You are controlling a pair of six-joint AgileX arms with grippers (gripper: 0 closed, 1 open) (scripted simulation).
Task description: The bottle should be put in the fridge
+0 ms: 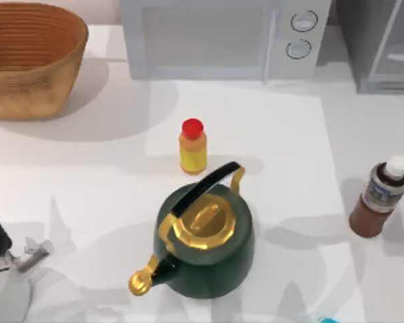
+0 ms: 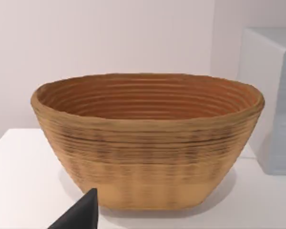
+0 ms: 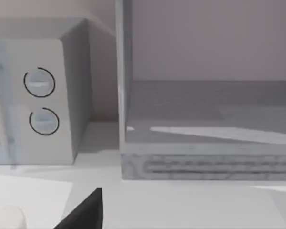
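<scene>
Now: approach bottle (image 1: 379, 199) squarely, grip below cap, keep upright toward fridge (image 1: 384, 42); pincer states: cannot tell.

Woven fibre, glossy enamel and matt white surfaces

The basket (image 2: 148, 143) looks like coiled, ribbed wicker; the kettle (image 1: 205, 245) has a glossy dark green body with shiny gold-coloured metal lid and spout; the bottle (image 1: 379, 198) looks smooth and glassy, with a papery label; the fridge (image 3: 205, 162) has a matt grey body and an open front, and the table (image 1: 87, 175) is smooth, matt white
</scene>
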